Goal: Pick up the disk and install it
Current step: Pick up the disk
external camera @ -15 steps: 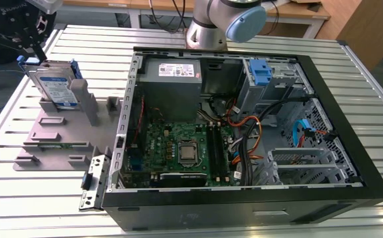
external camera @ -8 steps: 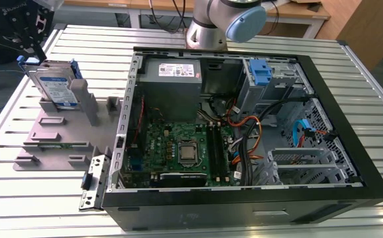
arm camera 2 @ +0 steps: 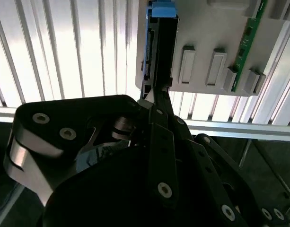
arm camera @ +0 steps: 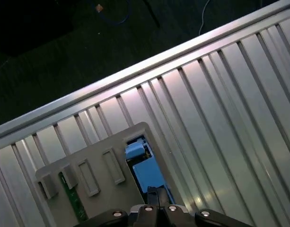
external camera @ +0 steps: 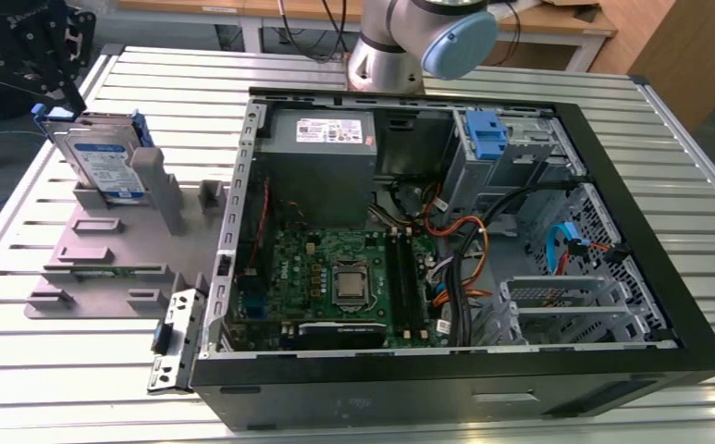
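Your gripper [external camera: 46,104] fingers [arm camera 2: 156,123] clamp the disk [external camera: 104,166] atop its holder [external camera: 98,242] on the desk [external camera: 671,120]; installation in the open case [external camera: 653,356] remains undone.

— How many disks were there?
— One disk [external camera: 101,159], and one grey holder [external camera: 110,242].
— Computer cases?
— One open case [external camera: 456,388]. It counted one power-supply box [external camera: 320,131], one green motherboard [external camera: 332,268] and one blue bracket [external camera: 486,134].
— Any loose boards?
— One green circuit strip [external camera: 108,271].
— And the robot?
— One arm [external camera: 419,42] with one hand [external camera: 51,100].
— Tables?
— One slatted metal table [external camera: 690,157], and a wooden one behind it.
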Robot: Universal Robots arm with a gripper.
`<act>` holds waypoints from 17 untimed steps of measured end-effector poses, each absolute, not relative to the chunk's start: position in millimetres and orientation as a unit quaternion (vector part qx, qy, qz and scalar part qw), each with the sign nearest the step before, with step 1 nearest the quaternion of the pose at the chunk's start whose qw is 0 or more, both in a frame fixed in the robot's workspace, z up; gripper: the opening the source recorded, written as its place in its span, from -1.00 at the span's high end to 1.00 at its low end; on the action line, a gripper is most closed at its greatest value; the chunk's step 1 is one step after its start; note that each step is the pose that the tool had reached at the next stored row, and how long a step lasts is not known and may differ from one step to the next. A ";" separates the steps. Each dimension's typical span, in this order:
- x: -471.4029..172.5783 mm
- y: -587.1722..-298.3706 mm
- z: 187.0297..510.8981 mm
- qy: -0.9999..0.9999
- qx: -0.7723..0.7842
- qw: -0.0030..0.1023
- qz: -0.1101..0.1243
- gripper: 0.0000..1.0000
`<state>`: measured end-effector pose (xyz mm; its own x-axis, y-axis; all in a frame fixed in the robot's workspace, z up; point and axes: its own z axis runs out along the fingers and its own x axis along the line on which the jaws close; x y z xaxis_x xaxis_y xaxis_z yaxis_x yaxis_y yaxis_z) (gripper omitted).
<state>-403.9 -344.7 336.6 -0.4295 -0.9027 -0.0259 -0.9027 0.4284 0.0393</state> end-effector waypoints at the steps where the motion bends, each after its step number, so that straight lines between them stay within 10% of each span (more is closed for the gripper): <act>1: -403.9 -344.8 336.6 0.835 -0.549 0.000 0.024 0.79; 17: -403.6 -344.7 335.8 0.764 -0.645 -0.003 0.023 0.79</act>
